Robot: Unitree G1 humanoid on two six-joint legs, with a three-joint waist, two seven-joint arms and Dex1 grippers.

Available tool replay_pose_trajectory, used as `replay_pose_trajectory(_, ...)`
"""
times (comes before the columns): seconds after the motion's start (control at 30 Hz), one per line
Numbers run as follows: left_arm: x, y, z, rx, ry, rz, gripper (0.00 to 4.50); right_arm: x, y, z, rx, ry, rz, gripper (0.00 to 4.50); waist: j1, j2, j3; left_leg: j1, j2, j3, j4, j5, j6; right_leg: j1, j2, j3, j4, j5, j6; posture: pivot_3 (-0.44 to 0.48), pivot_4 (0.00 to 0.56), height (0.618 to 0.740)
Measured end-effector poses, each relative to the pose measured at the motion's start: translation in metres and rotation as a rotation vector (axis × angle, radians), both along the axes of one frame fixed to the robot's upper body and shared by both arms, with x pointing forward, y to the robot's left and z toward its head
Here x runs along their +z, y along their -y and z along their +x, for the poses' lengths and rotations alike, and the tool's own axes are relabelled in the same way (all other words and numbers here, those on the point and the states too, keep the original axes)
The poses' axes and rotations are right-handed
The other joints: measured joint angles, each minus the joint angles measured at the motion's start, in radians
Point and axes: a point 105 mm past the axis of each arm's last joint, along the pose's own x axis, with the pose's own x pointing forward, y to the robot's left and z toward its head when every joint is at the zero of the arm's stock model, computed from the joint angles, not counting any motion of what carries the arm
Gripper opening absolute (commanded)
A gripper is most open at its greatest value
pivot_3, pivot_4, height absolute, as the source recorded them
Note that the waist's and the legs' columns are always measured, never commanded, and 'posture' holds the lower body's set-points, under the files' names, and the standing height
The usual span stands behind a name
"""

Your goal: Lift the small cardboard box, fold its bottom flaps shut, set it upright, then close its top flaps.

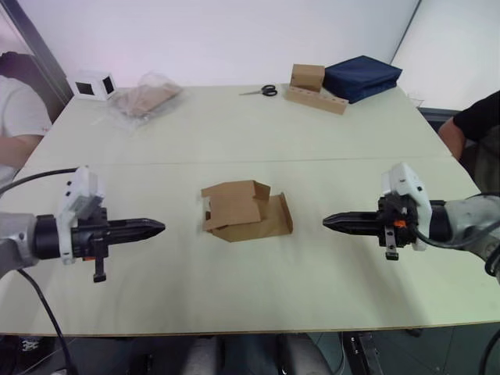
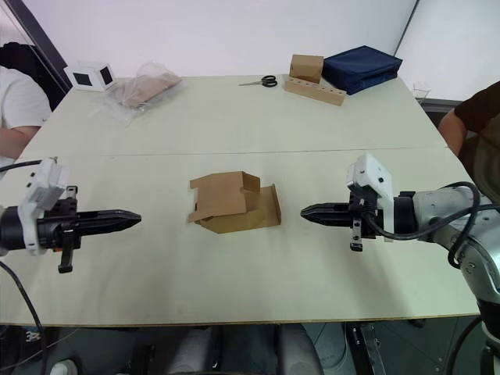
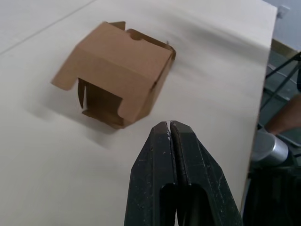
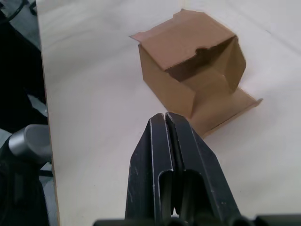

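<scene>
Small cardboard box (image 1: 246, 211) lay on its side mid-table (image 1: 234, 289), flaps loose, between left gripper (image 1: 158, 227) and right gripper (image 1: 328, 223), both pinched closed, empty. Looked light, crushable; grip opposite walls.

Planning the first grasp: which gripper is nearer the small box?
Roughly equal, right slightly nearer. The right gripper sits off the small box on its right; the left gripper sits off its left. Both shut, neither touching.

Lab: worktable (image 1: 234, 141), white partition walls (image 1: 234, 31), seated onlookers (image 1: 16, 109).
</scene>
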Motion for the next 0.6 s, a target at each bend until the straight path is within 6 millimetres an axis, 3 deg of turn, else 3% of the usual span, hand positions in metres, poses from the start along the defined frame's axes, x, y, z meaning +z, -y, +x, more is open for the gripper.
replay_pose_trajectory(0.2,0.003,-0.003,0.014,0.004,-0.008,0.005,0.04,0.0,-0.007,0.001,-0.035,0.02,0.041,0.0,0.0,0.0,0.0,-0.001,0.0,0.0,0.0,0.0,0.0,0.0,0.0,0.0,0.0,0.0,0.0,0.0,0.15,0.74)
replay_pose_trajectory(0.3,-0.005,-0.004,0.019,0.024,-0.045,0.007,0.04,-0.001,-0.01,-0.001,-0.041,0.032,0.04,0.0,-0.002,0.0,0.0,-0.001,0.0,0.0,0.0,0.0,0.0,-0.001,0.0,0.0,0.0,0.0,0.0,0.0,0.15,0.74)
replay_pose_trajectory(0.4,-0.008,-0.001,0.026,0.049,-0.097,-0.043,0.74,-0.002,-0.011,-0.002,-0.054,0.033,0.039,0.0,0.0,0.0,0.0,-0.001,0.0,0.0,0.0,0.0,0.0,0.0,0.0,0.0,0.0,0.0,0.0,0.0,0.15,0.74)
replay_pose_trajectory(0.5,-0.01,0.001,0.033,0.073,-0.155,-0.101,1.87,-0.001,-0.012,0.0,-0.061,0.042,0.042,0.0,0.0,0.0,0.0,0.0,0.0,0.0,0.001,0.0,0.0,0.0,0.0,0.0,0.001,0.0,0.0,0.0,0.15,0.74)
replay_pose_trajectory(0.6,-0.027,0.007,0.037,0.074,-0.267,-0.161,3.03,-0.002,-0.013,-0.001,-0.056,0.04,0.041,0.0,0.0,0.0,0.0,-0.001,0.0,0.0,0.001,0.0,0.0,0.0,0.0,0.0,0.001,0.0,0.0,0.0,0.15,0.74)
